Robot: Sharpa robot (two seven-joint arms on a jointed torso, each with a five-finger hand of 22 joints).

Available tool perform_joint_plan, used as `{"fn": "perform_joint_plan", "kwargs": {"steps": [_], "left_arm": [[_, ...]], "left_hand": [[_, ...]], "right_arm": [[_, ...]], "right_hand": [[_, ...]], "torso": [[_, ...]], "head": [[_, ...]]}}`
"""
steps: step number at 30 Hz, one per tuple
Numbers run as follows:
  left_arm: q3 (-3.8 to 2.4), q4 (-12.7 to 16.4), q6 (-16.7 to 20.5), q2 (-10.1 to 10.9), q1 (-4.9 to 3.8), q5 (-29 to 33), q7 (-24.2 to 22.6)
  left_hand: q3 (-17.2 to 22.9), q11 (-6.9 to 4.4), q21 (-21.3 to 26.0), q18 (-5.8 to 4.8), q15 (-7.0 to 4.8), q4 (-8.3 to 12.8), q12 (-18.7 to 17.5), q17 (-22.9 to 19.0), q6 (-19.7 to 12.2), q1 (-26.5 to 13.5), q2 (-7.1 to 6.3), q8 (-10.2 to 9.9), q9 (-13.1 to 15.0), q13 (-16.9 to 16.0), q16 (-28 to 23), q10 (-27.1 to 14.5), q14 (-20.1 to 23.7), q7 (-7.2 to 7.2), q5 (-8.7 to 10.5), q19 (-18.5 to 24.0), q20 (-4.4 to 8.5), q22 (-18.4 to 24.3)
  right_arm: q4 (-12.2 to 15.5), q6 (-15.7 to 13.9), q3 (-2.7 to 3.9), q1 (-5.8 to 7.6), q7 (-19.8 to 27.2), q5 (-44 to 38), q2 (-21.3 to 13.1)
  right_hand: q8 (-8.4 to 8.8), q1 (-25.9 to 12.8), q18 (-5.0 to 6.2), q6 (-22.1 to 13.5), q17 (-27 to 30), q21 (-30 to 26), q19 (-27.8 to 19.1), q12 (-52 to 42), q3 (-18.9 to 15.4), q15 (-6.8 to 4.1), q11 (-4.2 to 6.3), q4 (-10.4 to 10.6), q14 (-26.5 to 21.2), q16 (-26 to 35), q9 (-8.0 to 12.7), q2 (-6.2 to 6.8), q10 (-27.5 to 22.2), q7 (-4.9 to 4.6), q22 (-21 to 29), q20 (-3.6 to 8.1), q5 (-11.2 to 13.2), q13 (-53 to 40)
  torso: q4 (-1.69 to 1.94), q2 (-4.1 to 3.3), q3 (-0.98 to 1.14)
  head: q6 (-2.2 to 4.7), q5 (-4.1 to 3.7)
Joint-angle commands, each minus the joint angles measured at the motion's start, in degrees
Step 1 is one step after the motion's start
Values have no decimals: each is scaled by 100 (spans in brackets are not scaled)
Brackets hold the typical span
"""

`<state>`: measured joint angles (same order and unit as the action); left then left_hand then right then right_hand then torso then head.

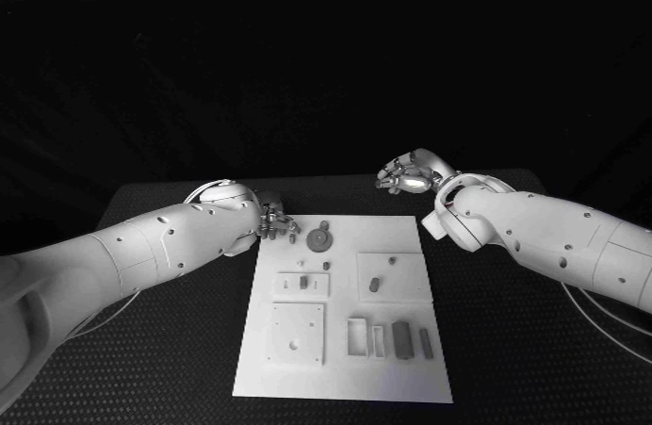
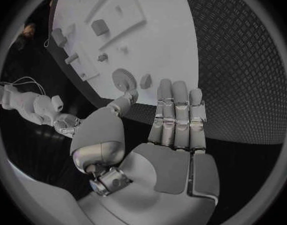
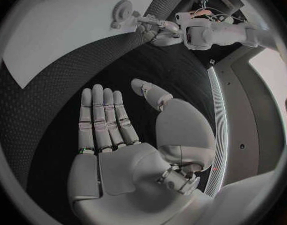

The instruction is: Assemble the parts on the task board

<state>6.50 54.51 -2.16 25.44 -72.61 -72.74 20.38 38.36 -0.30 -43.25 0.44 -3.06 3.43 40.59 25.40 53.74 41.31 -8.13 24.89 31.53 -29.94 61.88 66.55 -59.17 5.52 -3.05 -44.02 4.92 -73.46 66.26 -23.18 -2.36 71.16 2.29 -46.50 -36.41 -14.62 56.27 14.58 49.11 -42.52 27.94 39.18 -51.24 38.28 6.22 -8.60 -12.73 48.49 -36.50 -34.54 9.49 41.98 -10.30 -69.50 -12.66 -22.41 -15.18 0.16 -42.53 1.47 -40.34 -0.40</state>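
Parts lie scattered over the white task board point(image 1: 408, 368), which sits in the middle of the black table point(image 1: 544, 350); a round toothed gear point(image 1: 318, 239) rests near the board's far edge, with a small oval piece point(image 1: 325, 224) just beyond it and a little peg point(image 1: 294, 237) beside it toward the left hand; nearer the middle are two oblong raised plates, one carrying small studs point(image 1: 303, 285) and the other a short upright block point(image 1: 372, 282); closer to the robot lie a larger square plate point(image 1: 297, 333), an open rectangular frame point(image 1: 356, 336) and two dark bars point(image 1: 401, 335) side by side. Left hand point(image 1: 276, 223) hovers at the board's far left corner, just beside the gear, fingers straight and apart, holding nothing; the little peg stands between its fingertips and the gear. Right hand point(image 1: 406, 174) hangs over bare table beyond the board's far right corner, well apart from the parts, palm flat, fingers spread and empty.
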Motion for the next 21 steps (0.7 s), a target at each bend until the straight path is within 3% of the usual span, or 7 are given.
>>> {"fn": "perform_joint_plan", "kwargs": {"steps": [1, 6, 21], "left_arm": [[-4, -33, -153, -35, 15, 209, -78], [-4, -112, -149, -61, 54, 220, -85], [-4, -144, -304, -79, 65, 341, -110]], "left_hand": [[-3, 5, 28, -8, 10, 60, -39, 10, 15, 7, 73, -46, -6, 10, -27, 37, -25, 30, 15, -39, 354, -10], [-10, 4, 49, -13, 12, 158, -41, 17, 37, 37, 143, -78, -2, 17, -35, 41, -29, 29, 14, -42, 353, -25], [-2, 5, 90, -21, 16, 353, -45, 31, 71, 113, 298, -135, 13, 29, -53, 46, -31, 29, 14, -54, 350, -56]], "right_arm": [[2, 64, 2, -2, 47, -49, 4], [4, 62, 2, -2, 46, -49, 6], [3, 65, 2, -2, 47, -49, 10]], "right_hand": [[2, 17, 41, -30, 5, -40, 28, -29, -12, 3, 12, -34, -30, 20, 10, -20, -46, 10, -8, -5, -22, 9], [2, 16, 41, -31, 5, -41, 29, -30, -13, 3, 12, -34, -30, 20, 10, -20, -46, 10, -10, -5, -23, 10], [1, 14, 41, -31, 5, -45, 31, -32, -15, 3, 11, -34, -30, 20, 10, -21, -46, 10, -14, -5, -23, 12]], "torso": [[-8, -5, -2], [-2, -2, 3], [-1, 1, 1]], "head": [[-1, 6], [-6, 8], [-27, -1]]}}
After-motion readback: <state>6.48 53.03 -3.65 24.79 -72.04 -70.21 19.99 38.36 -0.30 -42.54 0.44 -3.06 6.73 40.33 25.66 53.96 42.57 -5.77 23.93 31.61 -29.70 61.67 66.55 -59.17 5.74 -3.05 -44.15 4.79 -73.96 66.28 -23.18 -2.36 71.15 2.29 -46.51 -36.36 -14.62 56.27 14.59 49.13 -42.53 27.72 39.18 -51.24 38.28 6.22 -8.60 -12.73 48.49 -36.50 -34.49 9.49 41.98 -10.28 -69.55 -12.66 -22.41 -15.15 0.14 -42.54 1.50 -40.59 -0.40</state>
